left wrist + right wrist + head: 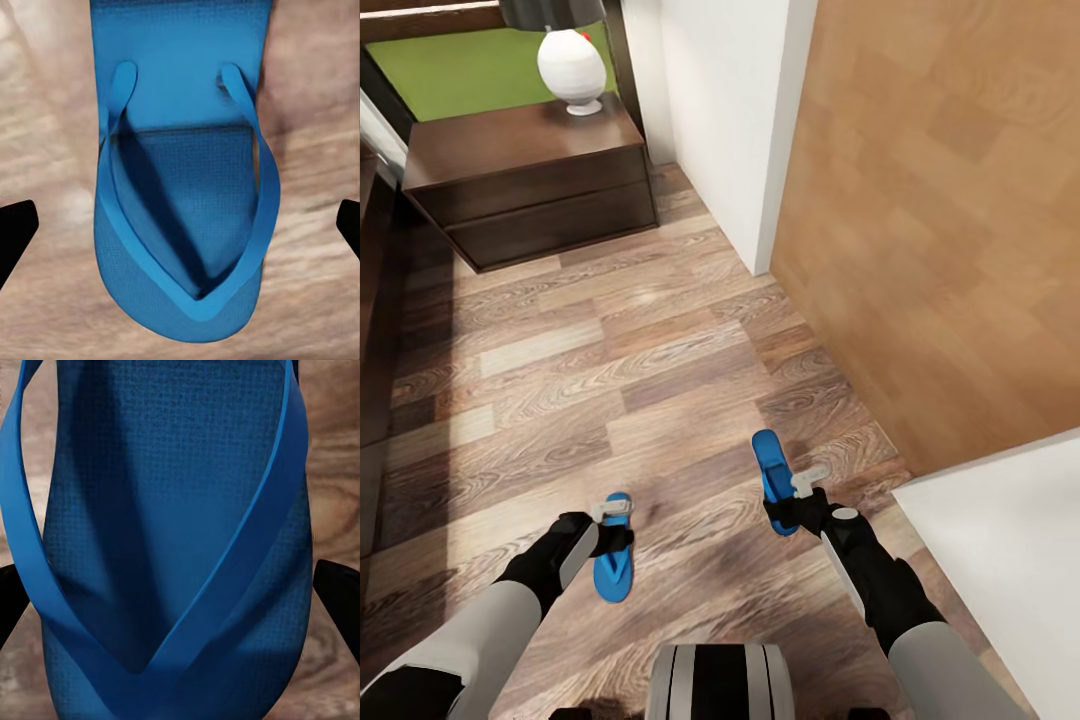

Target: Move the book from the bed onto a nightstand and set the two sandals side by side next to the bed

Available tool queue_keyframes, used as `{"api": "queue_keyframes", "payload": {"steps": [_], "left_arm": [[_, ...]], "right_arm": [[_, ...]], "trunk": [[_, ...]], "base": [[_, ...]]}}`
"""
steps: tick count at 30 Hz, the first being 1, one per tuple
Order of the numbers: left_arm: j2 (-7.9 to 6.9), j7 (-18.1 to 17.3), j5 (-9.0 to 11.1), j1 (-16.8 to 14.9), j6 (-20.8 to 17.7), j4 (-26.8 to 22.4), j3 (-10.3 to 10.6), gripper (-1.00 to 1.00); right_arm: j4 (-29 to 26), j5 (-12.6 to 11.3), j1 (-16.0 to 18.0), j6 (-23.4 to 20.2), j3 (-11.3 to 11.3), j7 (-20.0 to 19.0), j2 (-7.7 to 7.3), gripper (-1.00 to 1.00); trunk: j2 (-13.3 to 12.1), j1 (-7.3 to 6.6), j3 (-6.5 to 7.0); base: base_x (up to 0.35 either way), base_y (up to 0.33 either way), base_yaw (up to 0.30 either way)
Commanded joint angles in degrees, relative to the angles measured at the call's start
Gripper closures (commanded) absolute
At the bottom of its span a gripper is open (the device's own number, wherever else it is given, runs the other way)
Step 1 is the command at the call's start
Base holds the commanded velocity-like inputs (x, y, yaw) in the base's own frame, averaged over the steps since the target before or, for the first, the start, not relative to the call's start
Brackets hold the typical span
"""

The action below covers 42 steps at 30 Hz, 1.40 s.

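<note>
While both arms reach down over the plank floor (pixel 560 380), the sandal step is in hand: each claw hangs over one blue sandal. The left claw (pixel 615 528) sits above the left sandal (pixel 614 570), its fingers spread well clear of either side of the sole (pixel 180 187). The right claw (pixel 792 500) straddles the right sandal (pixel 771 470), fingers likewise apart around the sole (pixel 172 540) (neither looks clenched yet). The sandals lie well apart, far from the nightstand (pixel 525 185) by the far wall. Next, I judge, each claw must close on a sole or strap and bring the pair together.
</note>
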State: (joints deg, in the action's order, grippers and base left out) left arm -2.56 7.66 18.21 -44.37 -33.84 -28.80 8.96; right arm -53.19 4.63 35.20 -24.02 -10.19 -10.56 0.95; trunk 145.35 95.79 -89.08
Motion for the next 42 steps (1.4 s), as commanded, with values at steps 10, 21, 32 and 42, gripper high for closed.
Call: {"api": "queue_keyframes", "payload": {"steps": [10, 21, 32, 42], "left_arm": [[0.01, 0.42, 0.44, -0.01, 1.04, -0.12, 0.53, -1.00], [-0.04, 0.16, 0.51, -0.01, 1.05, -0.12, 0.46, -1.00], [-0.02, 0.16, 0.43, -0.01, 1.05, -0.19, 0.53, -1.00], [-0.07, 0.11, 0.43, -0.01, 1.05, -0.35, 0.48, -1.00]], "right_arm": [[-9.71, 0.13, -0.39, -2.84, 0.08, -0.68, 0.02, 1.00], [-9.95, 0.11, -0.41, -3.14, 0.08, -0.69, 0.02, 1.00], [-9.80, 0.13, -0.40, -3.14, 0.08, -0.65, 0.02, 1.00], [-9.66, 0.15, -0.40, -3.14, 0.08, -0.62, 0.02, 1.00]], "trunk": [[0.06, 0.06, -0.71], [0.18, 0.30, -2.70], [0.32, 0.58, -5.14], [0.40, 0.74, -6.47]], "base": [[0.000, 0.000, 0.000], [0.000, 0.000, 0.000], [0.000, 0.000, 0.000], [0.000, 0.000, 0.000]]}}
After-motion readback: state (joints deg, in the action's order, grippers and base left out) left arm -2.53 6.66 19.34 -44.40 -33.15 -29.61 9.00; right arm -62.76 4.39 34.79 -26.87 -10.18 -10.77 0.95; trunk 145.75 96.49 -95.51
